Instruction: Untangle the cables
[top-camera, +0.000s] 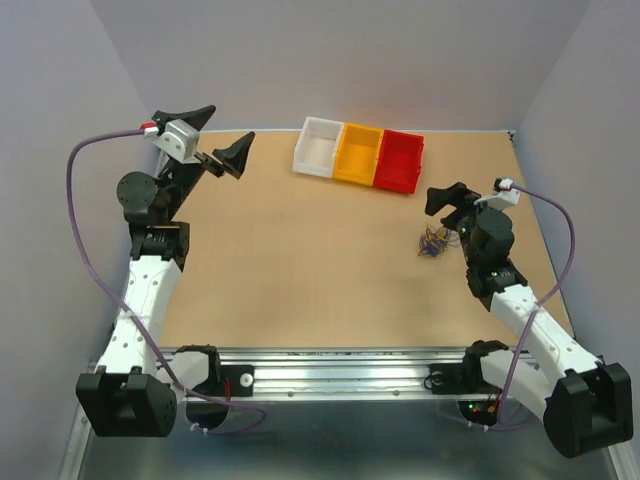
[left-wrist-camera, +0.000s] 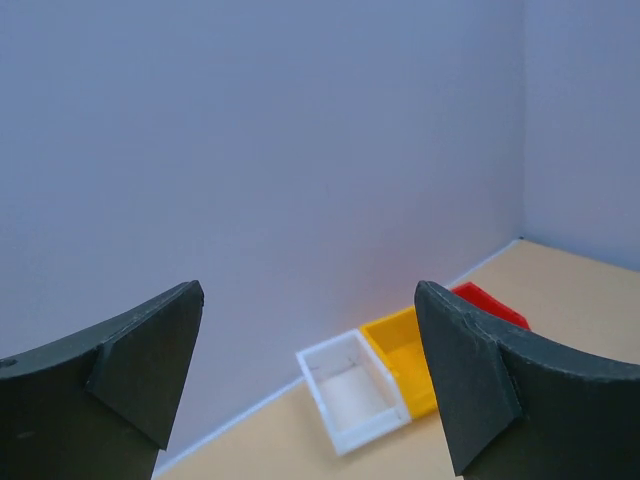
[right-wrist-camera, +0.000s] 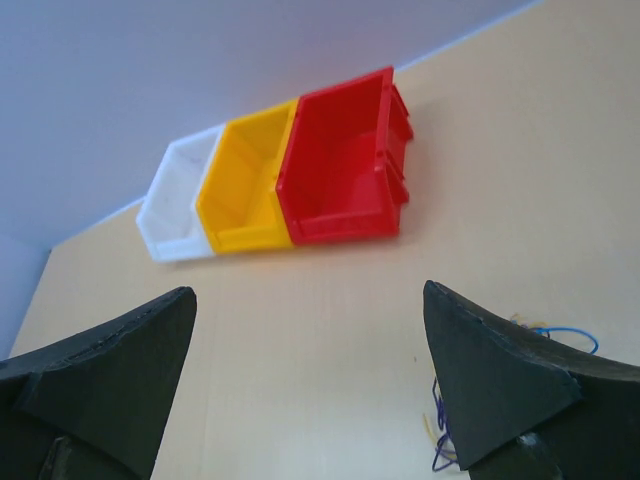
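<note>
Tan table (top-camera: 330, 270): white bin (top-camera: 318, 146), yellow bin (top-camera: 359, 155), red bin (top-camera: 399, 160) in touching row; cables (top-camera: 433, 242) tangled toward right side.

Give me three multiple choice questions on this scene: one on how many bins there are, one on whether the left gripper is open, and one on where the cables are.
1. How many bins stand in the far row?
A. two
B. three
C. four

2. The left gripper is:
A. open and empty
B. shut on a wire
C. shut on a bin

3. The cables lie:
A. in a bin
B. under the left gripper
C. on the table, close to the right gripper

Answers:
1 B: one white, one yellow and one red sit side by side.
2 A: its wrist view shows the fingers wide apart with nothing between them.
3 C: the top view shows the bunch on the tabletop next to the right gripper.
</note>
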